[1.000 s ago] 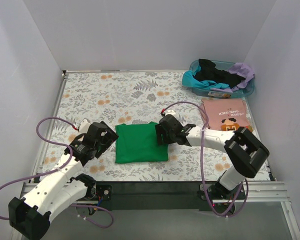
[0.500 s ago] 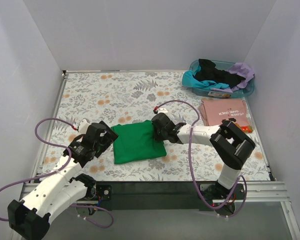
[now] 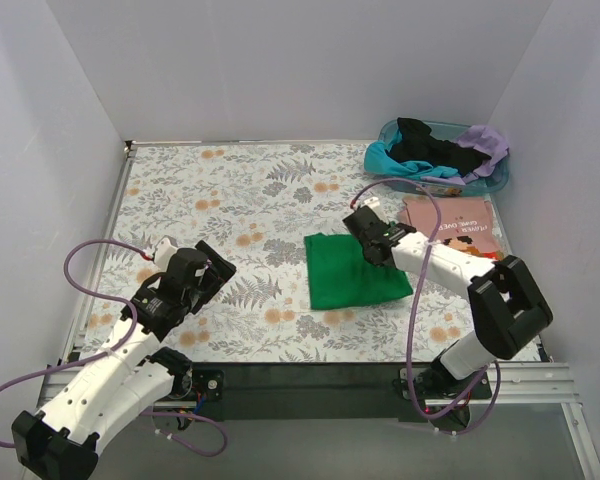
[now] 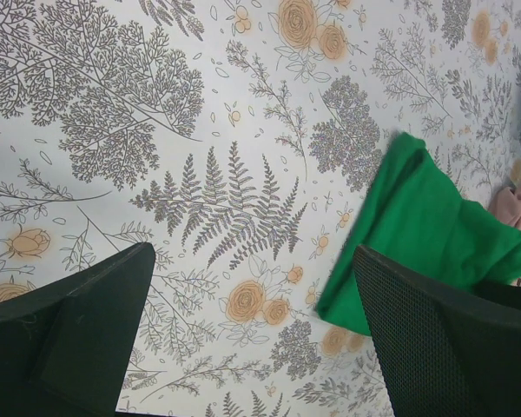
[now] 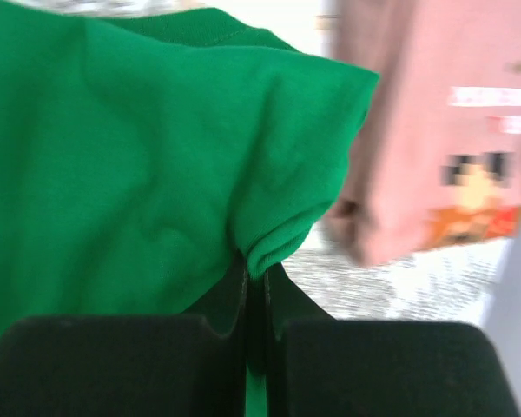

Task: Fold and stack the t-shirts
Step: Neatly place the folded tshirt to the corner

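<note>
Your right pincer (image 3: 373, 238) is clamped tight on the green t-shirt (image 3: 352, 274). The right wrist view shows the jaws pressed almost together with a bunched fold of green cloth pinched between them. The grip is on the shirt's far right corner, the one nearest the salmon-pink t-shirt (image 3: 452, 228).

The green t-shirt is folded to a rough rectangle. It is being pulled right over the flowered table (image 3: 230, 190), right of centre and a bit skewed, with the cloth lifted and rumpled near the grip.

The salmon-pink t-shirt is folded flat at the right edge of the table, print side up, with its pixel graphic and text showing. It sits just beside the green one. You can't tell from these views whether the two touch.

Your left pincer (image 3: 215, 268) is wide open and holds nothing. It hovers over bare table, well left of the green t-shirt. In its wrist view both jaws are spread to the frame corners, with only the fern-and-flower print between them and the green shirt off to the right.

The teal bin (image 3: 496, 181) sits in the far right corner, behind the pink shirt. It holds a black shirt (image 3: 425, 145), a teal shirt (image 3: 385, 160) and a lavender shirt (image 3: 485, 145), all unfolded and heaped, with some spilling over the rim.
</note>
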Motion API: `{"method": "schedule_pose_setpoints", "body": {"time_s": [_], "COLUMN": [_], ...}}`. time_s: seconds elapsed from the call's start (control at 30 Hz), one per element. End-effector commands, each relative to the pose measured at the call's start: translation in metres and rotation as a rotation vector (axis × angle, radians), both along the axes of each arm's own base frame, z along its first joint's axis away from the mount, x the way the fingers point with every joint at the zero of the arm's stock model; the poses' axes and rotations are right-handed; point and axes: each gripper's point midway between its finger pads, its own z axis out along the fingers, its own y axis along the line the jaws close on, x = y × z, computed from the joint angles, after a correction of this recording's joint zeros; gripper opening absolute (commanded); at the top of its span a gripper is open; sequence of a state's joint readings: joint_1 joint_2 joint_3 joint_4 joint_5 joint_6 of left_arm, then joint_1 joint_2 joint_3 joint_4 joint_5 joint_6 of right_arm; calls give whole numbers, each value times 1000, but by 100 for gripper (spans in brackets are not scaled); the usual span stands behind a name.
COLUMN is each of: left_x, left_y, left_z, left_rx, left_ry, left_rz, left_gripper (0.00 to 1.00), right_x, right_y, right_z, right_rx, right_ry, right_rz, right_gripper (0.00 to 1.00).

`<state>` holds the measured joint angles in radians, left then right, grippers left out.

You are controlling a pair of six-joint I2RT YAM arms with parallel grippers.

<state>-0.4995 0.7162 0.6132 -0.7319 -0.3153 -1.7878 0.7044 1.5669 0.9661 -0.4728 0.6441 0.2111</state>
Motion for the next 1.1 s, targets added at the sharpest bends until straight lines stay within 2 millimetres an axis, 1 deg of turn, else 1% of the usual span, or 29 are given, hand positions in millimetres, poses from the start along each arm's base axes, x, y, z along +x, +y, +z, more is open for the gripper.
{"method": "schedule_pose_setpoints", "body": {"time_s": [0.0,0.07,0.1,0.13,0.17,0.27,0.3,0.4,0.47,0.5,0.57,0.7,0.73,0.77,0.87,0.9,0.97,1.0,1.07], "left_x": [3,3,3,4,4,5,6,7,8,8,8,8,8,8,8,8,8,8,7], "left_y": [5,5,5,5,5,5,5,5,6,6,6,7,7,7,7,9,10,10,9], "left_z": [3,2,2,3,2,3,3,4,5,5,6,7,8,8,9,8,8,8,7], "left_rx": [19,20,21,23,24,28,32,32,34,36,37,35,32,31,26,31,31,31,30], "left_ry": [-23,-22,-21,-23,-20,-22,-22,-25,-30,-29,-31,-38,-42,-42,-49,-47,-47,-47,-46], "left_rz": [16,16,17,15,17,19,21,21,26,27,28,30,31,29,34,39,49,49,46], "left_gripper": [98,98,98,98,98,98,98,98,98,98,98,98,98,98,98,98,98,98,98], "right_x": [10,18,23,25,33,47,53,64,69,72,78,87,91,93,98,99,99,100,100], "right_y": [-60,-71,-83,-88,-98,-107,-115,-126,-131,-128,-127,-130,-129,-132,-128,-126,-129,-128,-136], "right_z": [42,60,69,77,89,110,119,140,149,152,163,179,189,192,206,209,216,216,219], "right_rx": [-248,-271,-288,-293,-311,-292,-291,-265,-253,-237,-230,-210,-199,-194,-163,-148,-123,-99,-83], "right_ry": [-61,-85,-102,-115,-138,-190,-204,-254,-267,-272,-293,-323,-346,-353,-384,-390,-404,-407,-410], "right_rz": [-12,-14,-49,-56,-70,-84,-94,-121,-112,-95,-83,-88,-92,-99,-83,-74,-84,-86,-108], "right_gripper": [1,1,1,1,1,1,1,1,1,1,1,1,1,1,1,1,1,1,1]}}
